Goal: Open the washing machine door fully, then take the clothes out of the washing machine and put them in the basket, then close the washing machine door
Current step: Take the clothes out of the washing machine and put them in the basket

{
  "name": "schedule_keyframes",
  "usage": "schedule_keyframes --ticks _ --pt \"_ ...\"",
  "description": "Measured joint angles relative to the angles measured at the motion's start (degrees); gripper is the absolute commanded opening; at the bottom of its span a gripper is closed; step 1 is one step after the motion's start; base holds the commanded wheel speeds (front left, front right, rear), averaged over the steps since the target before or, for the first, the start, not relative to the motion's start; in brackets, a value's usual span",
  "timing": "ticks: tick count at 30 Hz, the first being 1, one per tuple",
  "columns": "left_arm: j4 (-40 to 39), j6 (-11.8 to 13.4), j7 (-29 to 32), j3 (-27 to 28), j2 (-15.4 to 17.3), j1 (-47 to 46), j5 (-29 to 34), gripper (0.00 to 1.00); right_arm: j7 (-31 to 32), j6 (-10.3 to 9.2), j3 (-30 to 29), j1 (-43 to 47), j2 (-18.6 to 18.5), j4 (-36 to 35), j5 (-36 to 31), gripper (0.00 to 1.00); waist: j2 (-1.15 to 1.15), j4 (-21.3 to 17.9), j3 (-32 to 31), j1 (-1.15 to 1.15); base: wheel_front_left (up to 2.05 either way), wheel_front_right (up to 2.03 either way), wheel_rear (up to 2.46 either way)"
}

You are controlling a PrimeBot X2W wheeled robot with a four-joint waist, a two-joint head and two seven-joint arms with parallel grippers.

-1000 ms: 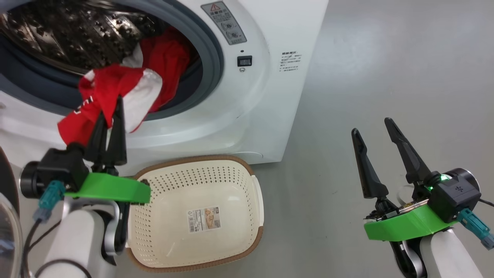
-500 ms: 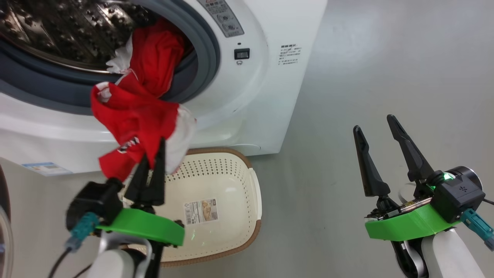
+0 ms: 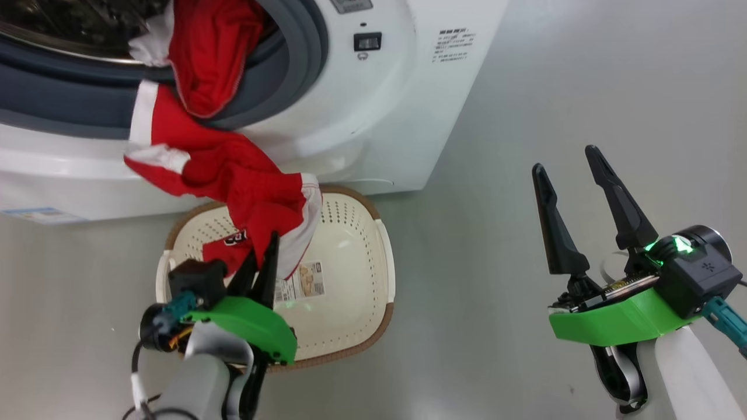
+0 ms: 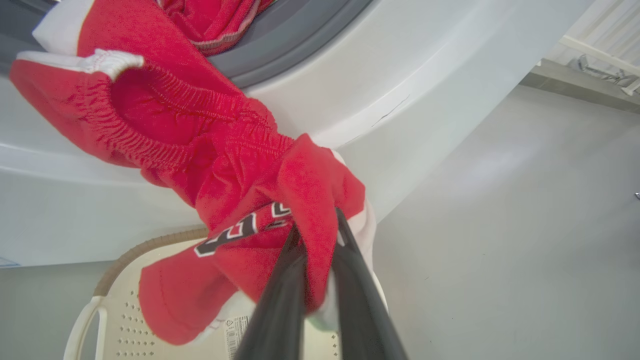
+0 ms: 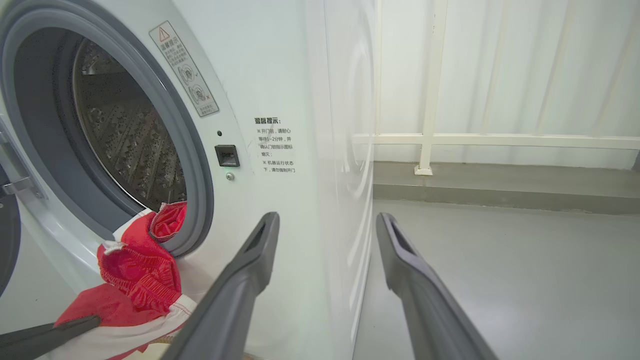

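Observation:
The white washing machine (image 3: 373, 111) stands with its drum (image 5: 125, 140) exposed behind the grey rubber ring (image 3: 292, 76). Red clothes (image 3: 233, 181) with white trim stretch from the drum mouth down over the cream basket (image 3: 362, 274). My left gripper (image 3: 261, 256) is shut on a fold of the clothes (image 4: 240, 200) just above the basket's inside. More red fabric (image 3: 204, 52) lies in the opening. My right gripper (image 3: 563, 169) hangs open and empty over the floor, to the right of the washing machine (image 5: 280, 150). A dark sliver at the left edge of the right wrist view may be the washing machine door.
Bare grey floor (image 3: 583, 87) spreads to the right of the machine. The right wrist view shows a white railing (image 5: 430, 100) and a low grey kerb (image 5: 500, 185) beyond the machine. A blue label (image 3: 35, 216) sits low on the machine's front.
My left gripper has drawn the red clothes out of the drum and down, from the opening's lip to over the basket. The head camera has tilted downward. The right gripper stays open.

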Motion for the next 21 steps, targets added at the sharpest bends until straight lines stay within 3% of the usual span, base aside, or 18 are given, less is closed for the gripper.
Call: schedule_keyframes --ticks 10,21 --pt "21.2 -0.6 0.3 0.5 -0.1 -11.1 -0.9 0.00 0.0 0.00 2.0 -3.9 0.0 0.2 0.6 1.00 0.00 -0.7 5.9 0.00 0.00 0.00 0.00" --pt "41.3 -3.6 0.6 1.8 -0.6 -18.9 -4.5 0.00 0.0 0.00 3.1 -4.6 -0.1 0.5 1.2 1.00 0.00 -2.7 8.7 0.00 0.00 0.00 0.00"
